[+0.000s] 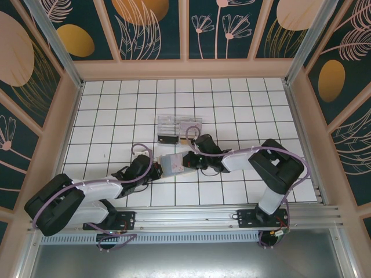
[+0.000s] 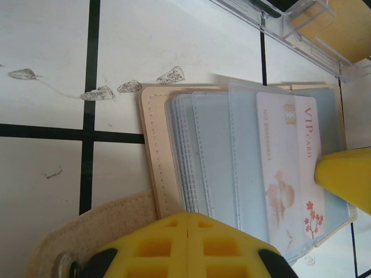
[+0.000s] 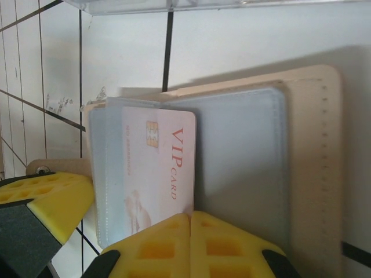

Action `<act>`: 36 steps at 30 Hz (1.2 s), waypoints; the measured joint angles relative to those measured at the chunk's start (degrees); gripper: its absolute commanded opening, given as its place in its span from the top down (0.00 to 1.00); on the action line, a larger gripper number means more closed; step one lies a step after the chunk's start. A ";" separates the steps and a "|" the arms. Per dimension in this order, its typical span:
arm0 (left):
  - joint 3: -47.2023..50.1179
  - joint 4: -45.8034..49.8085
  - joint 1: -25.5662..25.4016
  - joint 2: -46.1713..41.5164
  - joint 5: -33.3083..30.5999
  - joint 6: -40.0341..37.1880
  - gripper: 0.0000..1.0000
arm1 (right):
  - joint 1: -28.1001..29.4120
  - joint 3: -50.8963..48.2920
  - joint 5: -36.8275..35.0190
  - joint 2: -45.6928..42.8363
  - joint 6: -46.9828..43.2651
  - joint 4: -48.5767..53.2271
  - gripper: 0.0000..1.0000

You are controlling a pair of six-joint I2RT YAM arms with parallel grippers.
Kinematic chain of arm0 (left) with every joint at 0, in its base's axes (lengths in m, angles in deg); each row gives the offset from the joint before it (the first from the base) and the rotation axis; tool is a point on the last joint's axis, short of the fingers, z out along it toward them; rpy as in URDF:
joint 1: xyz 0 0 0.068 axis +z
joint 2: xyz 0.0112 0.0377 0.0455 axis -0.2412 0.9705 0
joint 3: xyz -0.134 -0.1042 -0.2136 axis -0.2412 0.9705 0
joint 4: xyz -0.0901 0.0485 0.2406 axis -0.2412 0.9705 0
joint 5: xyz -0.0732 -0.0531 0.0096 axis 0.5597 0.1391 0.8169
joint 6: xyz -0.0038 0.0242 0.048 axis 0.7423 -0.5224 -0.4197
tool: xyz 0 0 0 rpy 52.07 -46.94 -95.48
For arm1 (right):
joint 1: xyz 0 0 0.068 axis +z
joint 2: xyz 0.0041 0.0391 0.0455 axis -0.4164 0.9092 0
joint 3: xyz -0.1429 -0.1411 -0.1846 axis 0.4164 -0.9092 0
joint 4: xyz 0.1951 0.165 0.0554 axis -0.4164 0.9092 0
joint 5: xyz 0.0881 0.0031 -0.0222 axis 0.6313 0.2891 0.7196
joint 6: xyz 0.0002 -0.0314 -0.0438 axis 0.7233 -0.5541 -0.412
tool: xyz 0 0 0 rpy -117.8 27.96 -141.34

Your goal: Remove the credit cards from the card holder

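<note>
The tan card holder (image 1: 173, 164) lies open on the white tiles between both grippers, its blue-grey sleeves (image 2: 214, 156) fanned out. One credit card (image 2: 290, 168), pale with pink "VIP CARD" print, sits in the top sleeve; it also appears in the right wrist view (image 3: 153, 168). My left gripper (image 2: 188, 215) is shut, its tip resting on the holder's near edge by the sleeves. My right gripper (image 3: 190, 215) is shut too, its tip touching the card's corner edge, with a thin edge pinched between the fingers. The right gripper's yellow finger (image 2: 348, 176) touches the card's long edge.
A clear plastic compartment box (image 1: 178, 124) with a black block (image 1: 168, 139) stands just beyond the holder, close to both grippers (image 2: 301, 23). The holder's snap strap (image 2: 87, 237) lies to the left under my left gripper. Wooden walls ring the tiled floor.
</note>
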 measured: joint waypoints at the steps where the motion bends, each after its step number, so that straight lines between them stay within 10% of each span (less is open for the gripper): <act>1: 0.00 0.00 0.02 0.02 0.02 0.00 1.00 | -0.31 -0.31 0.02 -0.31 -0.24 0.22 1.00; 27: -1.90 1.62 0.07 1.11 0.59 -1.44 0.99 | -6.97 -5.09 -0.09 -14.53 -6.56 8.96 1.00; 32: -2.14 3.74 0.07 -2.47 0.35 -2.08 0.75 | -6.97 -2.51 -2.95 -20.13 -11.13 15.56 1.00; 36: -2.16 3.93 0.07 -7.45 -1.03 -2.97 0.28 | -6.64 2.56 -7.39 -23.50 -16.26 21.90 1.00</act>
